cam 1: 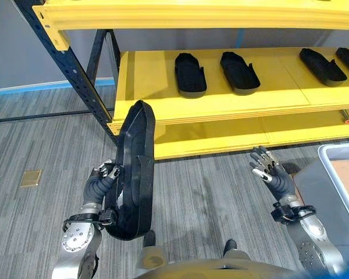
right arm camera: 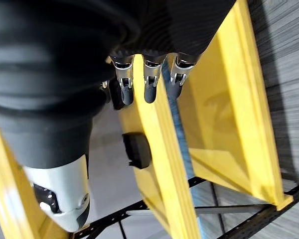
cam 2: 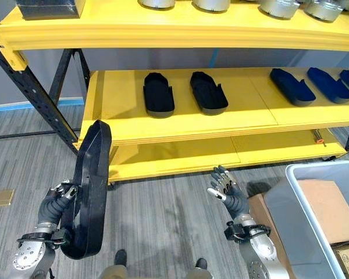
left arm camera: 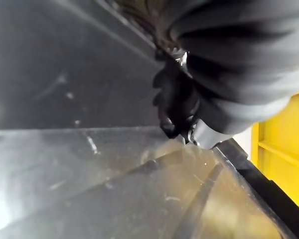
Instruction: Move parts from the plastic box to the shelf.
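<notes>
Landmark: the yellow shelf (cam 2: 180, 125), a rack with dark blue uprights, stands ahead of the robot on the grey plank floor (cam 1: 203, 192).

Left hand: the left hand (cam 2: 58, 200) is low and in front of the rack's left end, fingers curled round a long black part (cam 2: 90, 186).

Held part: it stands nearly upright, its upper end level with the front edge of the rack's middle board, its lower end beside the left wrist. It is in front of the rack, not on it.

Right hand: the right hand (cam 2: 227, 189) is raised in front of the rack's lower boards, palm facing left, fingers spread and loose, holding nothing. Its wrist view shows the fingers (right arm camera: 148, 82) extended toward the yellow boards.

Parts on the rack: two black parts (cam 2: 158, 93) and (cam 2: 208, 92) lie side by side on the middle board, left of its centre. More dark parts (cam 2: 291, 86) lie toward the board's right end.

Top board: silver-grey items (cam 2: 279, 7) sit along it, and a dark box (cam 2: 49, 7) at its left end.

Plastic box: the pale grey plastic box (cam 2: 305, 218) sits on the floor to the right of the rack's front, near the right arm, with brown cardboard (cam 2: 326, 209) inside.

Floor plate: a small brass-coloured plate (cam 1: 31, 178) is set in the floor left of the rack.
</notes>
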